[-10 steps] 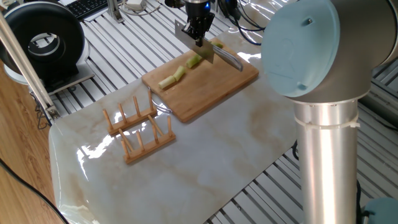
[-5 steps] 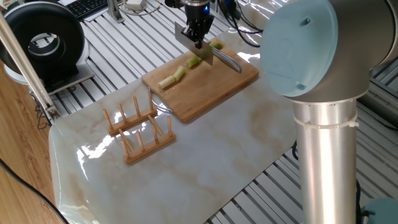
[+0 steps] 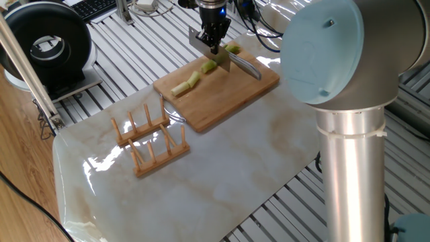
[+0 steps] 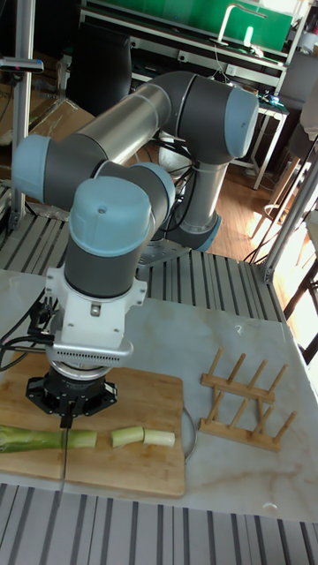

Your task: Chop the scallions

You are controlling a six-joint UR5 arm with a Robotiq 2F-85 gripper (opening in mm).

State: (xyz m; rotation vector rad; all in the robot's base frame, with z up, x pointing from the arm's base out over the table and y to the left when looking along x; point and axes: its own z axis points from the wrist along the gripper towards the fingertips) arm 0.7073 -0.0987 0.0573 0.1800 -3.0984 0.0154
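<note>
The scallions lie on a bamboo cutting board (image 3: 222,97) (image 4: 132,481). Short cut pieces (image 3: 186,83) (image 4: 141,436) sit toward its left end in the fixed view. The near end of the uncut stalk lies just beside the blade. The long uncut stalk (image 4: 28,439) shows its other end (image 3: 234,48) beyond the knife. My gripper (image 3: 215,42) (image 4: 65,422) is shut on a silver knife (image 3: 209,50). The blade stands edge-down across the stalk, seen edge-on (image 4: 64,452) in the tall view. I cannot tell whether the edge touches the scallion.
A wooden peg rack (image 3: 150,138) (image 4: 245,402) stands on the marble tabletop (image 3: 222,175) in front of the board. A black round device (image 3: 47,46) sits at the back left. The arm's large grey and blue joint (image 3: 336,60) blocks the right side.
The gripper and knife have shifted very slightly down and back. The scallion pieces have not moved.
</note>
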